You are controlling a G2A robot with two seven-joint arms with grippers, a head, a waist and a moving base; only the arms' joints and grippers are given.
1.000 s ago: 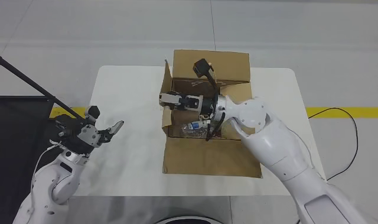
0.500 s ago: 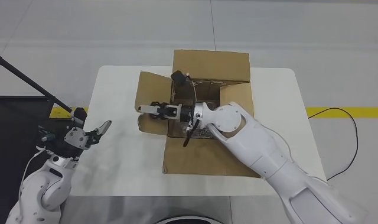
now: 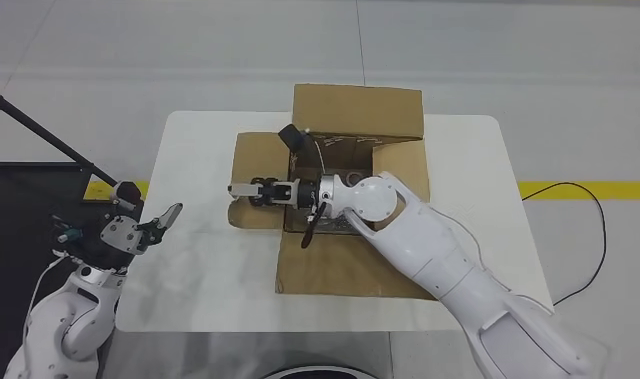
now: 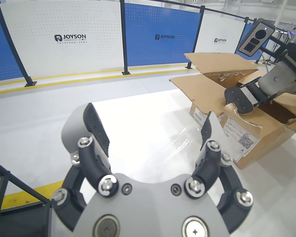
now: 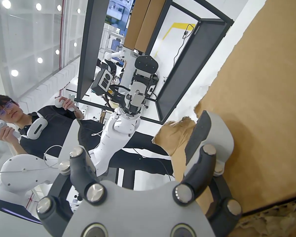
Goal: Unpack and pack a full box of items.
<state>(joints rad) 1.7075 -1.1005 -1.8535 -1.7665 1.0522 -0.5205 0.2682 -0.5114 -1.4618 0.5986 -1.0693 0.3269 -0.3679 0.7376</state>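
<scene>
Cardboard box (image 3: 350, 269) sits mid counter (image 3: 200, 279). My right pincer (image 3: 240, 190), spread, lies on side flap (image 3: 255, 154). I push flap flat slowly, no tearing. Left pincer (image 3: 170, 217) spread, empty, by counter edge.

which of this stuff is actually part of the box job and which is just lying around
Part of the job:
- cardboard box, flaps open
- side flap, folded outward
- right gripper, open at that flap
- left gripper, open, over the table's edge

Just there:
- table under the box
- black frame beside the table
- cable on the floor
</scene>
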